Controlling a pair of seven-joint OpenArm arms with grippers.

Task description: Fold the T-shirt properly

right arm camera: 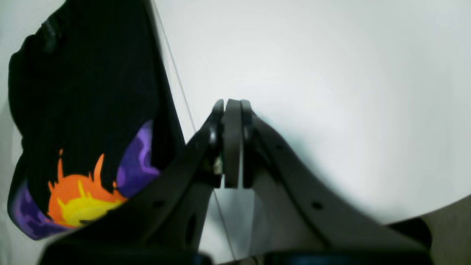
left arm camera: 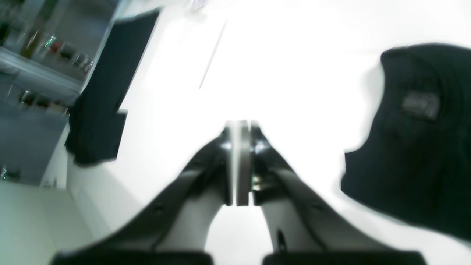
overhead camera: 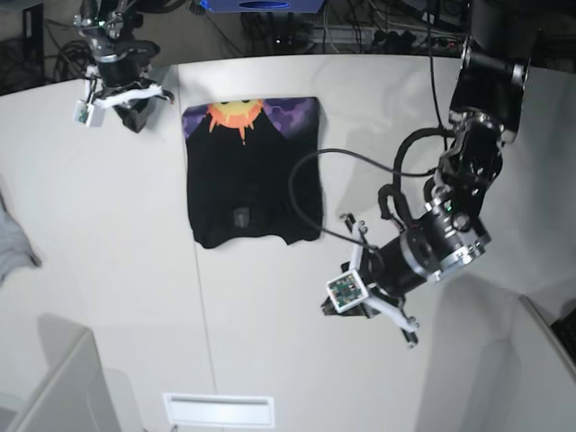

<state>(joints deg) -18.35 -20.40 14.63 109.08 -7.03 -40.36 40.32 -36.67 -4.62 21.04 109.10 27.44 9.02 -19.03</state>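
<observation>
The black T-shirt [overhead camera: 252,175] lies folded on the white table [overhead camera: 117,270], with its orange sun on purple along the far edge. In the right wrist view the T-shirt [right arm camera: 84,92] is to the left of my right gripper [right arm camera: 232,105], which is shut, empty and apart from it. In the left wrist view the T-shirt [left arm camera: 415,147] is to the right of my left gripper [left arm camera: 241,125], which is also shut and empty over bare table. In the base view the right gripper [overhead camera: 135,115] is at the far left and the left gripper [overhead camera: 346,310] is near the shirt's front right corner.
A small grey cloth scrap [overhead camera: 13,238] lies at the table's left edge. A dark cloth-like shape [left arm camera: 103,92] sits at a table edge in the left wrist view. A white slotted plate [overhead camera: 216,409] is at the front. Cables and gear crowd the back.
</observation>
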